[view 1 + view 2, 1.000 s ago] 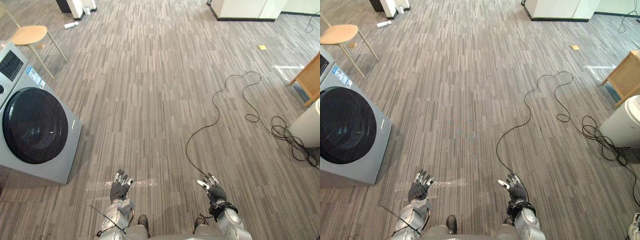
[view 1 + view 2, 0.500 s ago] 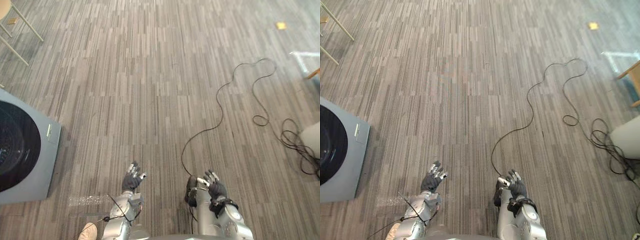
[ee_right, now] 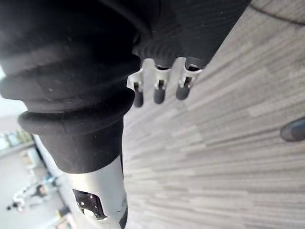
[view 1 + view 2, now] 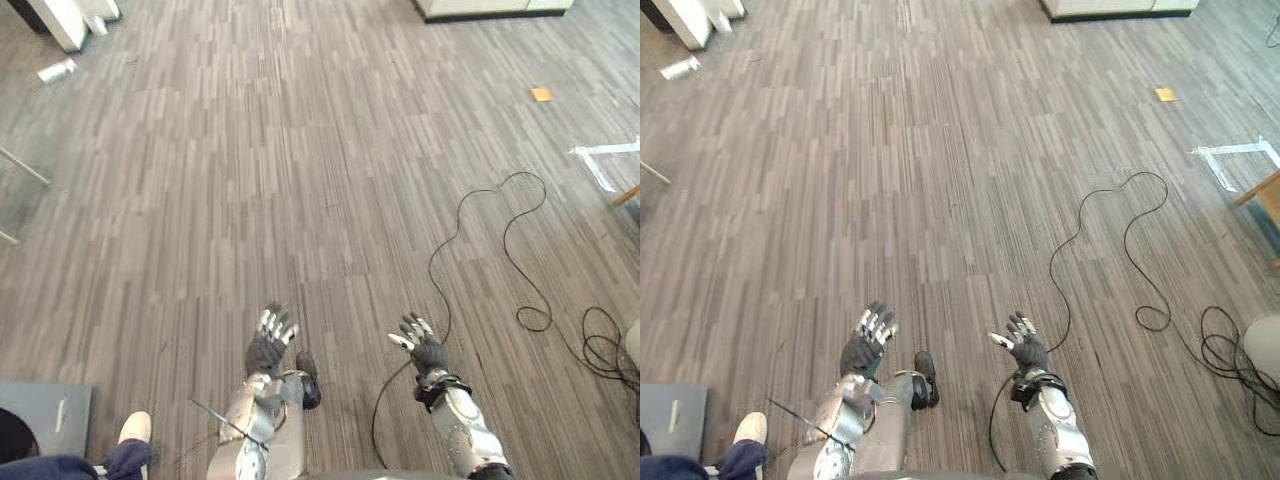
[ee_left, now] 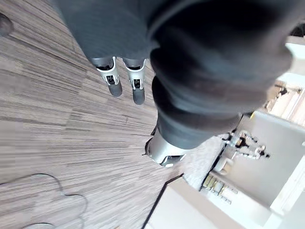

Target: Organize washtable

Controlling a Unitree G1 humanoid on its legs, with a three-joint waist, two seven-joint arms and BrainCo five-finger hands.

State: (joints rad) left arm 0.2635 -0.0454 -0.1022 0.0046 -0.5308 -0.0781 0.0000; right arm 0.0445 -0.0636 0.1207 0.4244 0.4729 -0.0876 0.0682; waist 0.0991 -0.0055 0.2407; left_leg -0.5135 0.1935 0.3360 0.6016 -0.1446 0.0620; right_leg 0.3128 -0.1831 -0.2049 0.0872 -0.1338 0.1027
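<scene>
High over the grey striped floor (image 4: 250, 180), the left hand (image 4: 270, 345) and the right hand (image 4: 420, 348) are both held out with fingers spread and straight, holding nothing and touching nothing. The left wrist view shows the left hand's fingers (image 5: 114, 88) straight over bare floor, and the right wrist view shows the same for the right hand's fingers (image 3: 159, 93).

At the lower left, the corner of a grey box (image 4: 40, 418) is cut off by the edge, so only part of its front can be seen. Just beside it are a person's pale shoe (image 4: 133, 430) and a dark trouser leg (image 4: 60, 468), also cut off.

Far off at the upper left a small cylinder (image 4: 57, 70) lies on its side, too small to name. A yellow scrap (image 4: 541, 94) and strips of white tape (image 4: 600, 155) lie on the floor to the right.

Past the left hand, the left wrist view shows a pale counter (image 5: 267, 167) with small items on it. It is too blurred to tell whether this is the washtable.
</scene>
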